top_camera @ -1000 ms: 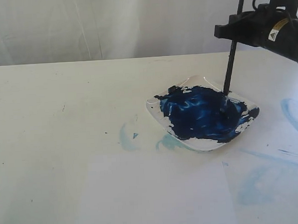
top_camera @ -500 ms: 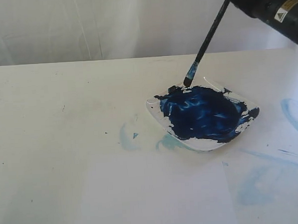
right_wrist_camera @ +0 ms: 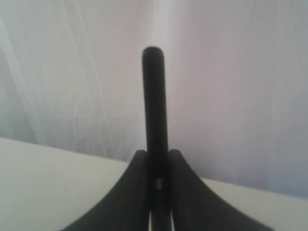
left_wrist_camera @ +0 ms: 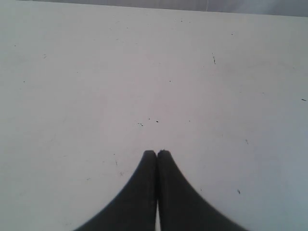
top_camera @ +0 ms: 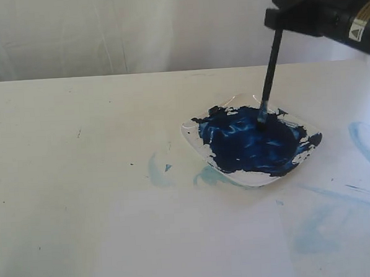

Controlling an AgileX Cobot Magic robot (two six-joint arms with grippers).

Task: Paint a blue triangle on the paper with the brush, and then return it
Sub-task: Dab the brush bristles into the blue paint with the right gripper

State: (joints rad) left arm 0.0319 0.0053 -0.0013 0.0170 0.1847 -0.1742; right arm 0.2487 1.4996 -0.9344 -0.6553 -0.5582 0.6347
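Note:
My right gripper is at the upper right, shut on the black handle of the brush. The brush hangs nearly upright, and its bristle tip is above the dark navy paint in the clear square dish. In the right wrist view the handle sticks up between the closed fingers of that gripper. The paper lies in front of the dish, bright white, with no stroke showing on it. No blue triangle is in view. My left gripper is shut on nothing over bare tabletop.
Faint pale-blue smears mark the table left of the dish, at the right edge and at the front right. A white curtain hangs behind the table's far edge.
The brush came up out of the paint, swung tilted over the dish's far-left rim, and now stands nearly upright with its tip above the paint. The left gripper has stayed shut and still.

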